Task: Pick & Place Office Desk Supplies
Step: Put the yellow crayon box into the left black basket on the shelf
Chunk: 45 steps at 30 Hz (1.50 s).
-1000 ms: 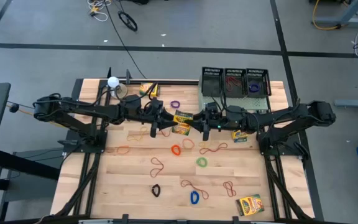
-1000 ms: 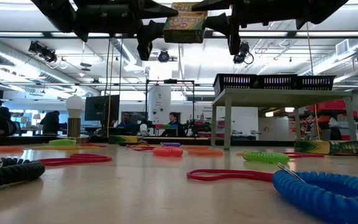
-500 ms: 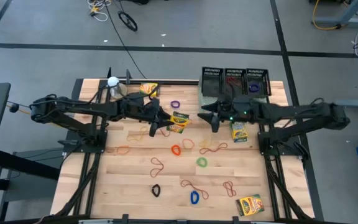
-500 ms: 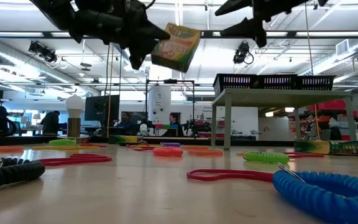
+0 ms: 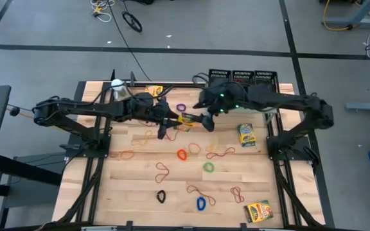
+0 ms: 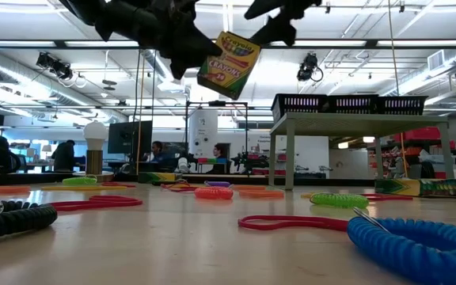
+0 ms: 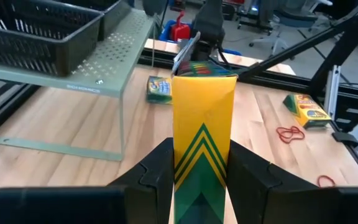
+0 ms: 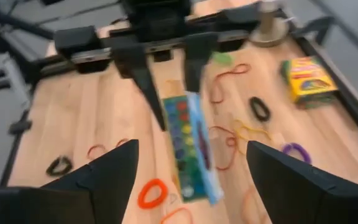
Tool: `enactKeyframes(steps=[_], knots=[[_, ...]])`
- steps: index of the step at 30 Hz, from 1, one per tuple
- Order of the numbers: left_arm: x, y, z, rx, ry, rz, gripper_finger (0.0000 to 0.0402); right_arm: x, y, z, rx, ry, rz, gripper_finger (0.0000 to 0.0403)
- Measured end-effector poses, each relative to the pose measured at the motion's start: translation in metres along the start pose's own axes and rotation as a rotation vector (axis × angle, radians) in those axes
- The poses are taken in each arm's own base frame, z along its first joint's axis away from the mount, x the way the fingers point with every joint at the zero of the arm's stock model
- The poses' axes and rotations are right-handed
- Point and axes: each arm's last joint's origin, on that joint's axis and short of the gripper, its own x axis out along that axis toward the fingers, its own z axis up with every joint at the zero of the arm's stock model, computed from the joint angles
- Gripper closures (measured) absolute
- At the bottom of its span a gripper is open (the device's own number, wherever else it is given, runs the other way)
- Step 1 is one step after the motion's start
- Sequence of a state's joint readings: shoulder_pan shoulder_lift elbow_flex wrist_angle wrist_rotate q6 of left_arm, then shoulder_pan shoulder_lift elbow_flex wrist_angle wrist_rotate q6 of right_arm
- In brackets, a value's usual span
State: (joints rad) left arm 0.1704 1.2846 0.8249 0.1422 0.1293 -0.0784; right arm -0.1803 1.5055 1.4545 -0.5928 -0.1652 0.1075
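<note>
Wooden counter strewn with rubber-band loops (image 5: 182, 154); above its middle, left hand (image 7: 201, 177) clamped on a crayon box (image 7: 202, 127) held in the air.

Fingers pinching the box's left edge across its narrow sides, box tilted in the low view (image 6: 229, 65); probably light, stiff cardboard, smooth-faced, crushable if squeezed, best gripped on flat sides near mid-length. Left arm stretched toward the centre. Right hand (image 5: 205, 120) spread wide just beside the box, empty, arm bent near the mesh trays (image 5: 243, 83).

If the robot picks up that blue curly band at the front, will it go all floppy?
Probably floppy: the blue curly band looks like a soft coil lying slack on the table. It likely stretches when pulled. It seems light and unlikely to roll, lying flat.
</note>
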Motion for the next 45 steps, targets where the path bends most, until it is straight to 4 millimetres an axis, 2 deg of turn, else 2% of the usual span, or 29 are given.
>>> enactKeyframes(steps=[4, 9, 18, 21, 24, 29, 33, 35, 39, 45], knots=[[0.000, 0.001, 0.000, -0.001, -0.002, 0.012, 0.0277, 0.019, -0.004, 0.003, -0.029, 0.073, 0.041, 0.0108], [0.000, 0.001, 0.000, -0.002, -0.005, 0.026, 0.0277, 0.036, -0.008, 0.000, -0.029, 0.153, 0.051, 0.0151], [0.000, 0.001, 0.001, -0.008, -0.017, 0.023, 0.0277, 0.032, -0.010, 0.002, -0.043, 0.135, 0.039, 0.0276], [0.000, 0.001, 0.002, -0.008, -0.022, 0.021, 0.0271, 0.027, -0.012, 0.004, -0.045, 0.122, 0.034, 0.0305], [-0.005, 0.007, 0.005, -0.039, -0.032, 0.043, 0.0246, 0.013, -0.019, 0.007, -0.024, 0.132, 0.032, 0.0315], [-0.015, 0.023, 0.011, -0.142, -0.071, 0.079, 0.0190, -0.036, -0.038, 0.030, -0.072, 0.197, -0.088, 0.0305], [-0.017, 0.029, 0.011, -0.175, -0.066, 0.064, 0.0162, -0.071, -0.067, 0.045, -0.115, 0.158, -0.196, 0.0308], [-0.016, 0.029, 0.011, -0.173, -0.065, 0.057, 0.0158, -0.084, -0.087, 0.045, -0.114, 0.168, -0.277, 0.0312], [-0.014, 0.027, 0.009, -0.179, -0.058, 0.049, 0.0163, -0.098, -0.122, 0.038, -0.130, 0.189, -0.374, 0.0312], [-0.011, 0.023, 0.008, -0.187, -0.051, 0.041, 0.0178, -0.092, -0.161, 0.025, -0.168, 0.304, -0.400, 0.0310]])
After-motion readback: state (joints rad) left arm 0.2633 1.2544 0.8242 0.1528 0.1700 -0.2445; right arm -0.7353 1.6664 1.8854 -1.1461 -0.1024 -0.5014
